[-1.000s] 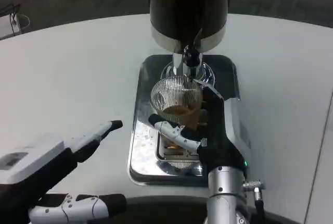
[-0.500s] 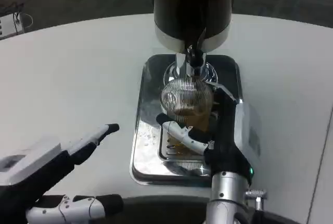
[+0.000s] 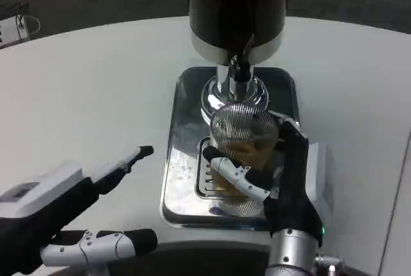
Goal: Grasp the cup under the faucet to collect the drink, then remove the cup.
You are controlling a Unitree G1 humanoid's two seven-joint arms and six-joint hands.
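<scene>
Cup point(image 3: 243, 136) (amber drink inside) now drawn toward 4 o'clock, clear of faucet point(image 3: 240, 69); right hand point(image 3: 282, 173) wraps it. Left hand point(image 3: 77, 218) idle, fingers apart. Removal underway.

Right hand point(image 3: 282, 173) gripping ribbed cup point(image 3: 243, 136) above steel tray point(image 3: 183, 180), seemingly just clear of faucet point(image 3: 240, 69), left hand point(image 3: 70, 218) spread

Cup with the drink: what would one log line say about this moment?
right hand: holds cup | cup: holds brown drink, over tray, near faucet | left hand: open, idle
</scene>
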